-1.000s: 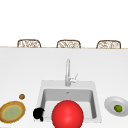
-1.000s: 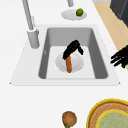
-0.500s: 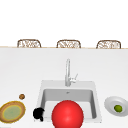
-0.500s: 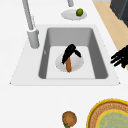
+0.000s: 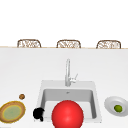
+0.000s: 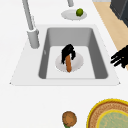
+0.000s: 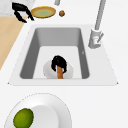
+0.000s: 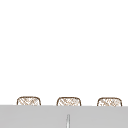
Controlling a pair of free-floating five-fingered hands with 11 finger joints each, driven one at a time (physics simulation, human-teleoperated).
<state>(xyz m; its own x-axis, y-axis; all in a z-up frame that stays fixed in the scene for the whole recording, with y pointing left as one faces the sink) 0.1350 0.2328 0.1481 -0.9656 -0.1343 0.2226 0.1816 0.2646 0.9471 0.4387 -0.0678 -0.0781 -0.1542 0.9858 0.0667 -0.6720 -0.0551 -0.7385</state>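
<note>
In the sink point(image 6: 100, 62) a hand point(image 6: 68, 52) curls its fingers round the top of a carrot point(image 6: 68, 65) that lies on a white plate point(image 6: 77, 63). Another hand point(image 6: 120, 58) hovers past the sink's near rim. The faucet point(image 6: 31, 27) stands at the middle of the sink's back edge. On the surface point(image 6: 37, 105) sit a lime point(image 6: 79, 11) on a plate point(image 6: 68, 14), a brown ball point(image 6: 69, 118) and a yellow-rimmed plate point(image 6: 100, 112).

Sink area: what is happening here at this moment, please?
The right hand is down inside the sink, its fingers curled round an orange stick-shaped item. The item's lower end is over a white plate that lies on the sink floor. The left hand hangs in the air at the sink's front left corner, fingers open, holding nothing, near a yellow-rimmed plate.
</note>
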